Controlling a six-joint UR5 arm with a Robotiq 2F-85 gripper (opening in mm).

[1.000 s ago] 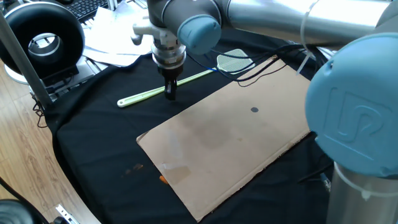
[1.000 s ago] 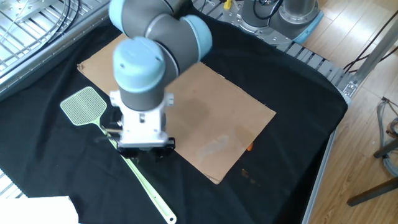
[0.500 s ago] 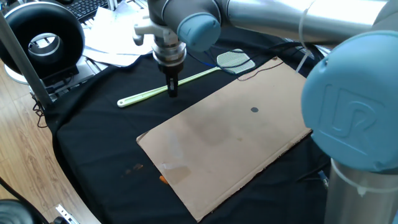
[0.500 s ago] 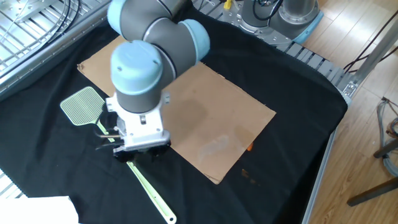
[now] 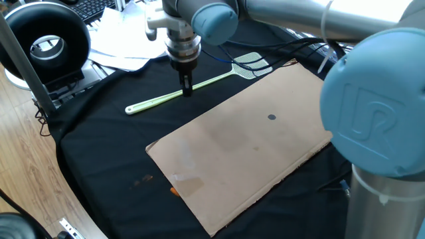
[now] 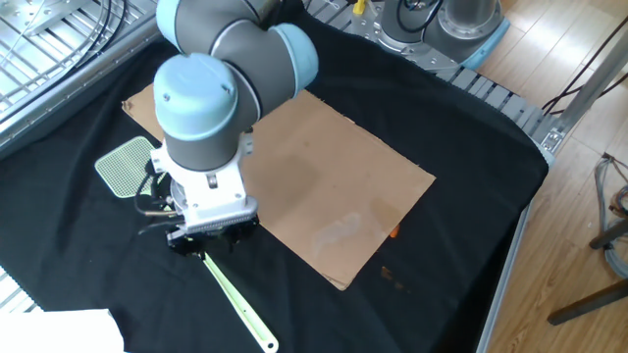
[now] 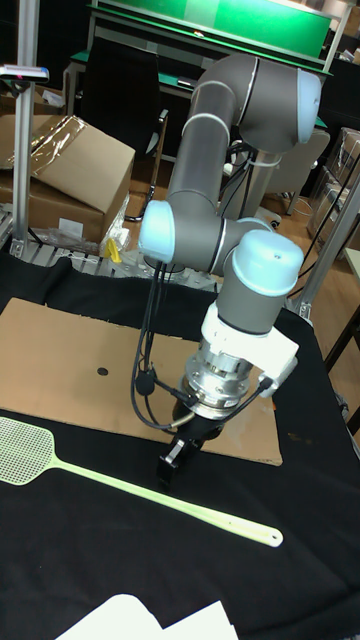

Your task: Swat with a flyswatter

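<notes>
The pale yellow-green flyswatter (image 5: 159, 100) lies flat on the black cloth, its mesh head (image 5: 251, 64) by the cardboard's far corner. In the other fixed view the head (image 6: 120, 167) peeks out beside the arm and the handle (image 6: 235, 304) runs toward the near edge. The tall fixed view shows nearly the whole flyswatter (image 7: 130, 486). My gripper (image 5: 188, 89) points straight down at the middle of the handle. Its dark fingers are about half open, with the tips at or just above the handle (image 7: 168, 472). The wrist partly hides the gripper in the other fixed view.
A large brown cardboard sheet (image 5: 246, 139) with a small dark spot (image 5: 271, 117) lies beside the flyswatter. A black cable (image 5: 285, 70) crosses its far corner. White papers (image 5: 119, 46) and a black round device (image 5: 46, 43) sit at the far left.
The gripper has shifted a little along the handle toward the mesh head, away from the cardboard's edge. The flyswatter has stayed where it was.
</notes>
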